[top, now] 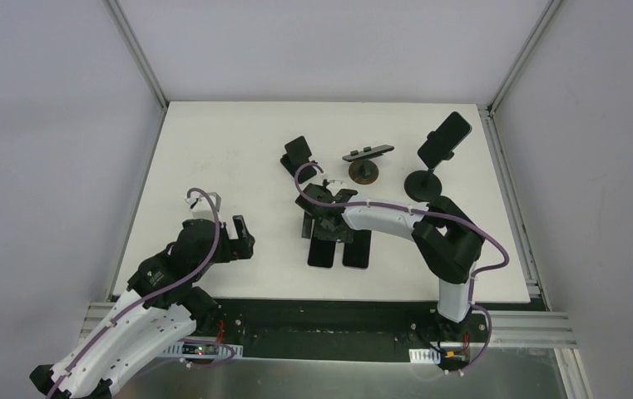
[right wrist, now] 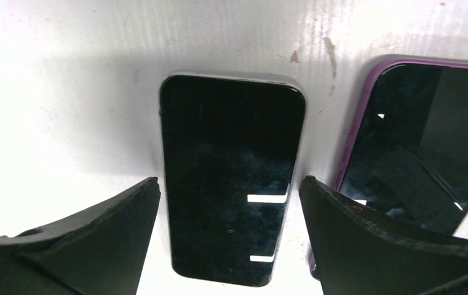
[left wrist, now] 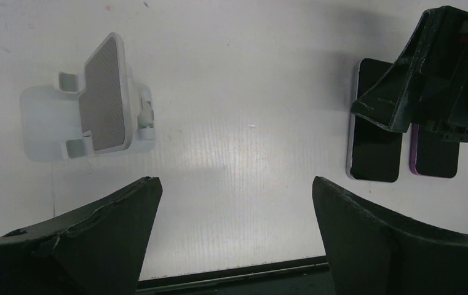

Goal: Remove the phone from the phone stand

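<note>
Right hand [right wrist: 229, 184] hangs released, jaws spread astride the dark phone [right wrist: 231, 153], which we see flat on the worktop [right wrist: 65, 92] at centre frame, beside a purple-cased phone [right wrist: 416, 153]. Left hand [left wrist: 236, 181] gapes wide near a white stand [left wrist: 90, 104].
</note>
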`<move>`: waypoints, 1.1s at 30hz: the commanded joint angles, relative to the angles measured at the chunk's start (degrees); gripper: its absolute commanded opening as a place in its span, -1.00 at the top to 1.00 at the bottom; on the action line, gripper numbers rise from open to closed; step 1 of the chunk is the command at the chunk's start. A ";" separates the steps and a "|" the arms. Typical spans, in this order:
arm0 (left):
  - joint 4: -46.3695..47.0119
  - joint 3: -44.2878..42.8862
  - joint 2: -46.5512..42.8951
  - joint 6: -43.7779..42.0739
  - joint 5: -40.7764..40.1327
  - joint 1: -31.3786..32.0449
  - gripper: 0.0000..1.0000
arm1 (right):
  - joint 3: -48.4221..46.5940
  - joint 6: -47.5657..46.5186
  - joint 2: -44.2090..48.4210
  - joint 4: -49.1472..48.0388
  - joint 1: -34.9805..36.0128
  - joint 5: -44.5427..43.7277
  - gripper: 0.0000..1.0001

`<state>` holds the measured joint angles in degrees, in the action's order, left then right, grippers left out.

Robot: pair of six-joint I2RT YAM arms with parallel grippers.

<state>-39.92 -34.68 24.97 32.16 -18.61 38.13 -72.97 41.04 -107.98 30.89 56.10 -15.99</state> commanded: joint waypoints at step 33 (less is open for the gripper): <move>-0.16 -4.69 4.71 1.07 -2.26 -0.42 -0.98 | -1.21 -10.62 18.19 7.43 -1.14 -3.44 -0.76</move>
<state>-39.99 -35.38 27.66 32.60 -18.79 38.13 -71.31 33.69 -96.71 35.90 56.07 -20.21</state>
